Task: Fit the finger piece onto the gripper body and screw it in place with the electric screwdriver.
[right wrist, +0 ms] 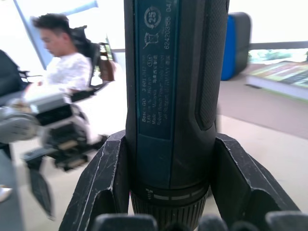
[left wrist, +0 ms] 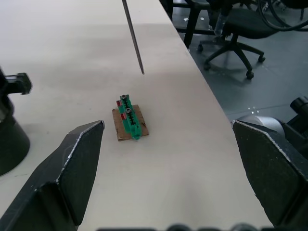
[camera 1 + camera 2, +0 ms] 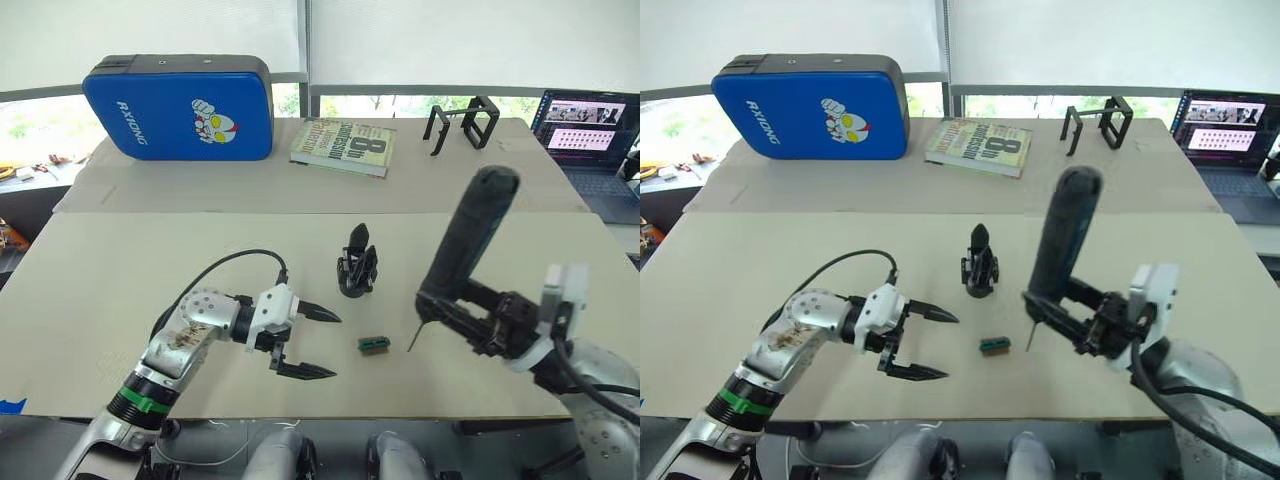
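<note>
Right gripper [image 3: 437, 303] jaws clamp the screwdriver [image 3: 466, 240], bit down, its lower collar showing; left gripper [image 3: 312, 343] jaws wide, empty; body [image 3: 357, 265] at 12 o'clock.

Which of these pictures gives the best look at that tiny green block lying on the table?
The left wrist view: the green block lies between the open left gripper fingers, close enough to show its ridges, its red marks and the brown pad under it. In the two eye views it is a small green speck near the electric screwdriver bit.
</note>
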